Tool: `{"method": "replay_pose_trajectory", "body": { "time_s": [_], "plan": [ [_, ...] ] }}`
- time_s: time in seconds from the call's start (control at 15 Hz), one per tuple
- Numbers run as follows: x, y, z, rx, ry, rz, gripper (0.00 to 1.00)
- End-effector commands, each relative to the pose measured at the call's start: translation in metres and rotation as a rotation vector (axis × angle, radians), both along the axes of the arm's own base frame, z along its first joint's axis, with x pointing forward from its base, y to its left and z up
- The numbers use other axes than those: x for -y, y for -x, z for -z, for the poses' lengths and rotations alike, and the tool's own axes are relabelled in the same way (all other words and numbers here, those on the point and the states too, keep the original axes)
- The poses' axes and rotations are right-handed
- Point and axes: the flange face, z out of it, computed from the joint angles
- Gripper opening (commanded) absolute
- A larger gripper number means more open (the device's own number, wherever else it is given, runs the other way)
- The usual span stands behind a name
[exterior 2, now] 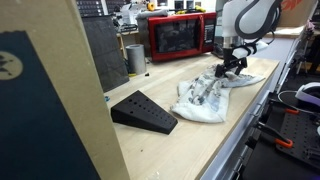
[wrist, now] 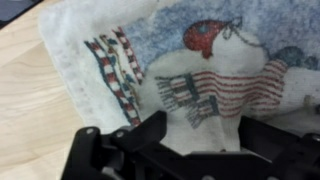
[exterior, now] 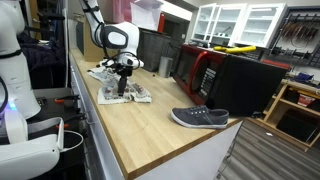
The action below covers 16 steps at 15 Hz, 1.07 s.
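The towel [wrist: 200, 80] is soft, fuzzy cloth with printed pictures. The table [exterior: 170, 140] is smooth, pale wood. The shoe [exterior: 200, 117] looks like gray cloth. The microwave [exterior 2: 178, 38] is shiny red. The wedge [exterior 2: 143, 110] is dull black.

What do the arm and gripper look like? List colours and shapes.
Rounded white-shelled robot arm with black joint sections. Black gripper of angular, linked finger bars, seen as a dark frame in the wrist view. No markings readable.

In the first exterior view your gripper [exterior 2: 220, 72] is too small to show how its jaws stand. The wrist view cuts off the towel [wrist: 200, 60] at the right and the gripper at the bottom.
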Motion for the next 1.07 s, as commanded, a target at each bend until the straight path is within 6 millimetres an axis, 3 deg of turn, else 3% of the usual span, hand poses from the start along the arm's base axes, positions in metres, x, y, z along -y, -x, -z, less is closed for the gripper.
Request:
{"method": "replay_pose_trajectory", "body": {
  "time_s": [0.0, 0.27, 0.47, 0.87, 0.93, 1.0],
  "plan": [
    [0.007, -0.006, 0.021, 0.0, 0.046, 0.042, 0.45],
    [0.014, -0.02, 0.017, 0.029, 0.083, 0.065, 0.18],
    [0.031, -0.034, 0.014, 0.049, 0.119, 0.09, 0.0],
    [0.082, -0.059, 0.01, 0.057, 0.206, 0.112, 0.0],
    [0.085, -0.061, 0.006, 0.063, 0.199, 0.126, 0.25],
    [0.088, -0.064, 0.002, 0.062, 0.19, 0.137, 0.26]
  ]
}}
